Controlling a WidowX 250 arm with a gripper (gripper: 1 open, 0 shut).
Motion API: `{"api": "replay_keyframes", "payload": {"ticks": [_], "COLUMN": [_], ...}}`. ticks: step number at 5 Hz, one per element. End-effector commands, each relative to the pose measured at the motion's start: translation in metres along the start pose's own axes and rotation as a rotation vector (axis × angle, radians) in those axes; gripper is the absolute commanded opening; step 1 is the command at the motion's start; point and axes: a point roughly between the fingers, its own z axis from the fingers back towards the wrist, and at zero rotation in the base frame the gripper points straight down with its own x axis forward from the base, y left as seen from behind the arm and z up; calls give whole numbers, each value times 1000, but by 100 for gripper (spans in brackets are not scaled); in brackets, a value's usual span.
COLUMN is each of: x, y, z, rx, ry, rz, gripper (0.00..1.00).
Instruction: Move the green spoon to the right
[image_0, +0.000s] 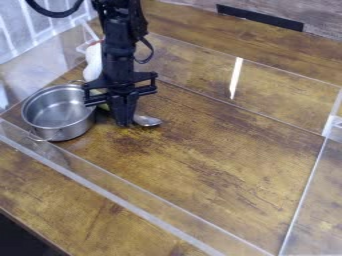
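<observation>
The silver bowl of the green spoon (148, 121) shows, poking out to the right of my fingertips on the wooden table. Its handle is partly hidden behind the black fingers. My gripper (127, 118) points straight down just right of the steel pot, its fingers drawn together at the spoon's handle end and low on the table surface.
The round steel pot (54, 110) stands immediately left of the gripper. A white mushroom-shaped object (92, 62) sits behind it. A low clear plastic wall (301, 200) rings the wooden table (227, 150); bare wood stretches to the right.
</observation>
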Motion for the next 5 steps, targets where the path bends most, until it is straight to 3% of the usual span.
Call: {"api": "replay_keyframes", "payload": {"ticks": [1, 3, 5], "x": [5, 19, 14], "y": [7, 25, 15], "z": [42, 44, 16], "rx": [-67, -74, -58], "ry": [-44, -24, 8], "rz": [77, 99, 140], "gripper": [0, 0, 0]}}
